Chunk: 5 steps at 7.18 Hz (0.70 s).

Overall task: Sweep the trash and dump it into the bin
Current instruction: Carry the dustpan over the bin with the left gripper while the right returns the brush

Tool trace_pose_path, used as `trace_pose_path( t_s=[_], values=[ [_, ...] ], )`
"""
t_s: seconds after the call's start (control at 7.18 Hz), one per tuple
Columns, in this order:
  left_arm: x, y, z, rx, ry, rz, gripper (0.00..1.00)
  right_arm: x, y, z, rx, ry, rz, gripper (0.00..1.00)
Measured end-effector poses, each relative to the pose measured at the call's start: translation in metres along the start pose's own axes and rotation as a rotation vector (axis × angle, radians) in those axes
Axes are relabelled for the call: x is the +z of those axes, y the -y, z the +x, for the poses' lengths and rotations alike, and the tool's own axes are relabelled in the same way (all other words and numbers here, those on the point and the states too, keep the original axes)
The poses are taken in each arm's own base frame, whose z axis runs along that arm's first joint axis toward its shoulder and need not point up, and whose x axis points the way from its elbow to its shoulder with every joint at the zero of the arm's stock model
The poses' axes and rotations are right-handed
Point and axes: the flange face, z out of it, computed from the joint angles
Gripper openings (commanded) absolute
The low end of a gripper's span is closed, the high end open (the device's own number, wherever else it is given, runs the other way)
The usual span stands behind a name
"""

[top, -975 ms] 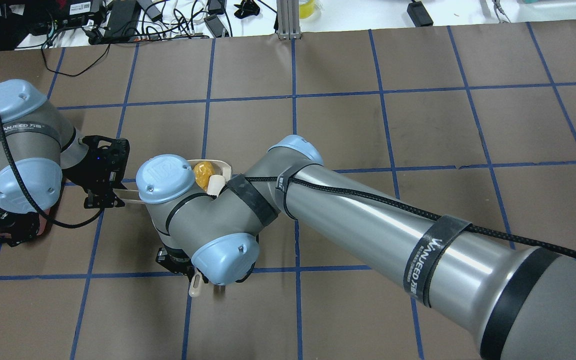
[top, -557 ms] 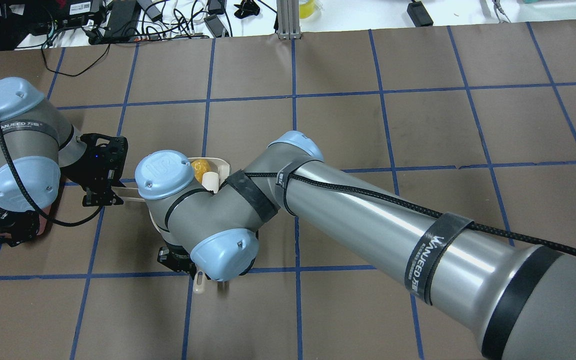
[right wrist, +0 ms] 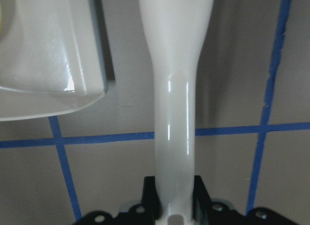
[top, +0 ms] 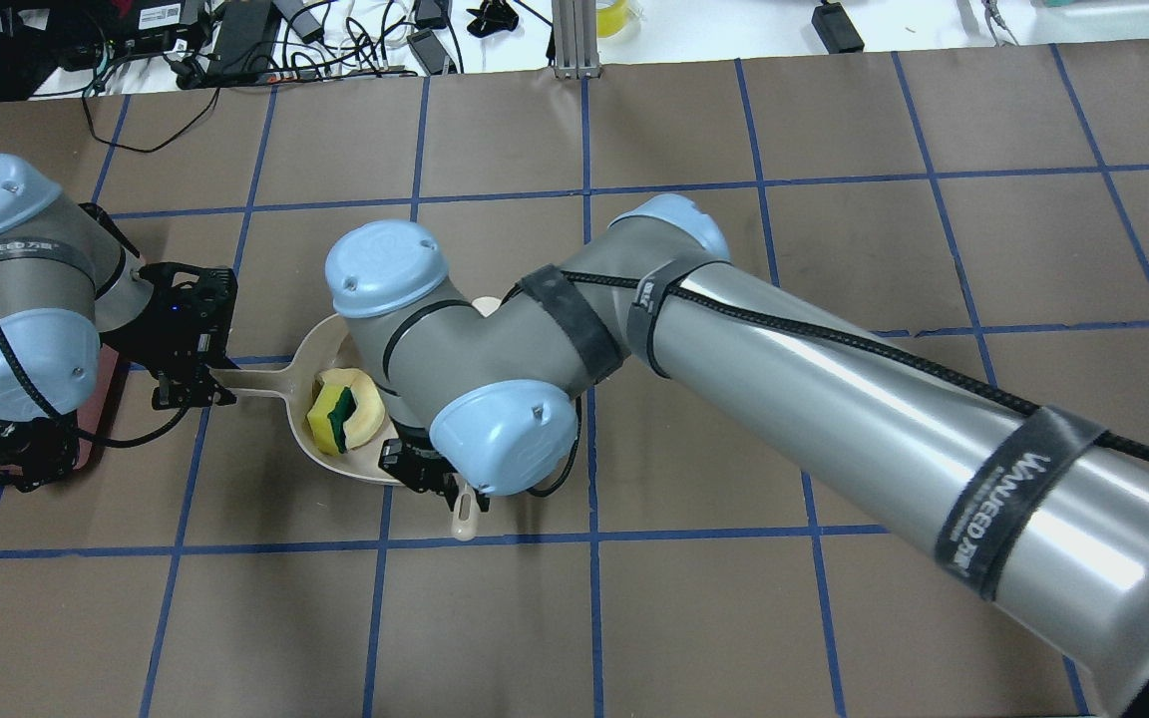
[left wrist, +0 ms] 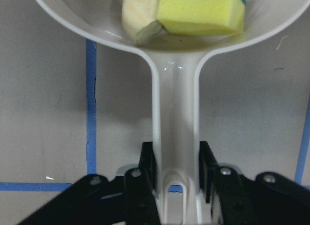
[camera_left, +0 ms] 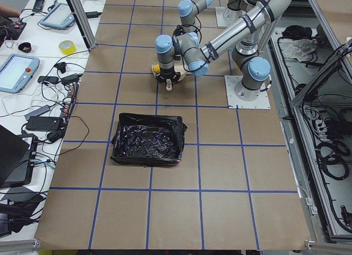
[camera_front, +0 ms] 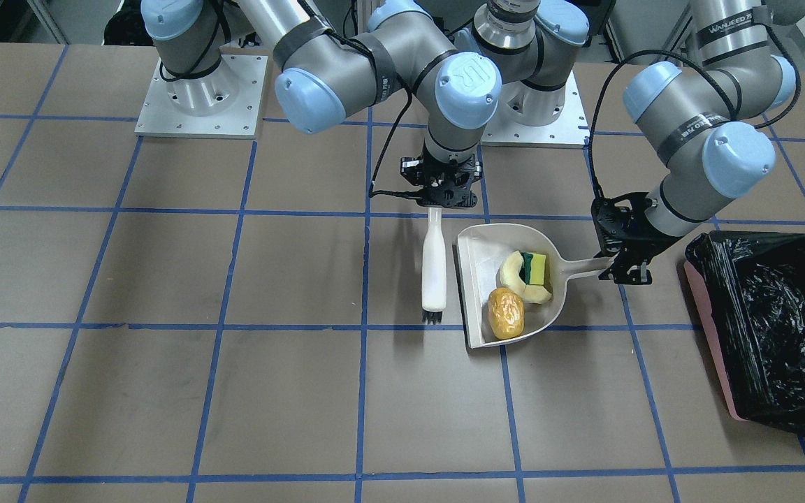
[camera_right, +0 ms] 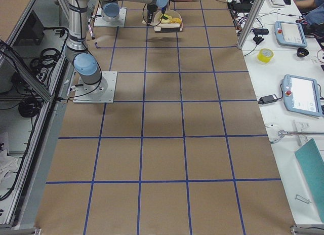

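Observation:
The beige dustpan (camera_front: 476, 279) holds all the trash: a golden-brown potato-like lump (camera_front: 506, 314), a pale rind slice (camera_front: 512, 278) and a yellow-and-green sponge cube (camera_front: 534, 269). My left gripper (camera_front: 620, 264) is shut on the dustpan handle (left wrist: 175, 128). The sponge (top: 332, 419) and rind (top: 367, 417) show in the overhead view, where my right arm hides the lump. My right gripper (camera_front: 440, 199) is shut on the brush (camera_front: 434, 269), which hangs just beside the pan's open edge. The bin (camera_front: 773, 328), pink with a black bag, stands apart beyond my left gripper.
The table is brown with a blue tape grid (camera_front: 235, 209). My right arm's wrist (top: 455, 379) reaches over the dustpan in the overhead view. Cables and devices (top: 235, 40) lie past the table's far edge.
My right arm has swung the brush to the right, off the dustpan, uncovering the sponge and rind. My left gripper and the dustpan have shifted slightly left.

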Motion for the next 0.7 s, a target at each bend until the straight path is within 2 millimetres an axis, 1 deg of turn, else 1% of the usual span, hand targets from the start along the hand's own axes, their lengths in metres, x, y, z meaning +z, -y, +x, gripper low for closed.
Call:
trace_pose_path(
  t_s=[0.14, 0.28, 0.42, 0.56, 0.7],
  values=[
    [0.0, -0.01, 0.0, -0.022, 0.006, 0.031, 0.0, -0.02, 0.025, 0.032, 0.033, -0.01, 0.017, 0.0],
    [-0.001, -0.019, 0.0, -0.041, 0.014, 0.059, 0.0, -0.036, 0.059, 0.07, 0.071, -0.005, 0.033, 0.0],
    [-0.003, -0.031, 0.0, -0.064, 0.027, 0.086, 0.0, -0.052, 0.097, 0.117, 0.107, 0.014, 0.045, 0.0],
    [-0.006, -0.044, 0.0, -0.078, 0.042, 0.115, 0.0, -0.065, 0.126, 0.166, 0.133, 0.021, 0.053, 0.0],
    [-0.007, -0.055, 0.001, -0.084, 0.053, 0.136, 0.0, -0.073, 0.146, 0.215, 0.139, 0.014, 0.052, 0.0]
  ],
)
